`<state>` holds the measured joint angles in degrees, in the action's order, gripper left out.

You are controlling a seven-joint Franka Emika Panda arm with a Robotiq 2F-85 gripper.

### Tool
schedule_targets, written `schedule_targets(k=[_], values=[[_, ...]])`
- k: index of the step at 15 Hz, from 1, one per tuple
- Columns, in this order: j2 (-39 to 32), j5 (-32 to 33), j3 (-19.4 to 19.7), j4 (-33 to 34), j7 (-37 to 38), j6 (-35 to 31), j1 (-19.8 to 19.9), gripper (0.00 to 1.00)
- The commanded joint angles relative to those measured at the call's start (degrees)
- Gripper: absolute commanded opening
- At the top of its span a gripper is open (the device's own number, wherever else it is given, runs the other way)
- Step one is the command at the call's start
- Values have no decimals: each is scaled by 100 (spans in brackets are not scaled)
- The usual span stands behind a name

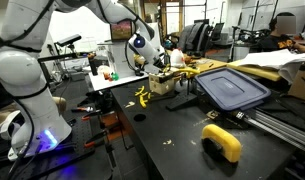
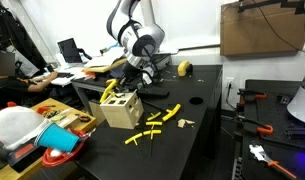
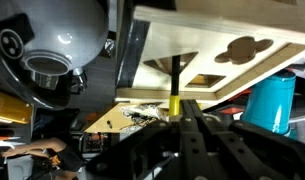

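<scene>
My gripper (image 3: 180,118) is shut beside a yellow-handled tool (image 3: 175,102). The tool's thin black shaft (image 3: 175,75) points at a slot in the light wooden box (image 3: 222,35). In both exterior views the gripper (image 1: 158,70) (image 2: 133,76) hangs just over the top of the wooden box (image 1: 168,86) (image 2: 119,110), which holds other yellow pieces. More yellow tools (image 1: 142,97) (image 2: 158,124) lie loose on the black table beside the box.
A grey-blue bin lid (image 1: 232,88) and a yellow curved object (image 1: 222,142) lie on the table. A yellow roll (image 2: 184,68) sits behind the box. A teal cup (image 3: 269,100) and a red bowl (image 2: 60,158) stand nearby. A cardboard box (image 2: 262,28) is at the back.
</scene>
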<state>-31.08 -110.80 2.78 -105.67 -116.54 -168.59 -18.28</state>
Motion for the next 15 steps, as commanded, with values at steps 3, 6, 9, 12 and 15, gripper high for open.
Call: schedule_targets(k=[3,6,9,12,15], values=[[818,2720,-61,-1028,2249,654,184,0],[1118,4365,302,-1162,3631,1420,50,27],[1369,5880,-31,-990,4803,1981,555,47],[1593,6899,-326,-830,5637,2411,914,72],[1713,7428,-629,-664,6048,2793,1227,93]])
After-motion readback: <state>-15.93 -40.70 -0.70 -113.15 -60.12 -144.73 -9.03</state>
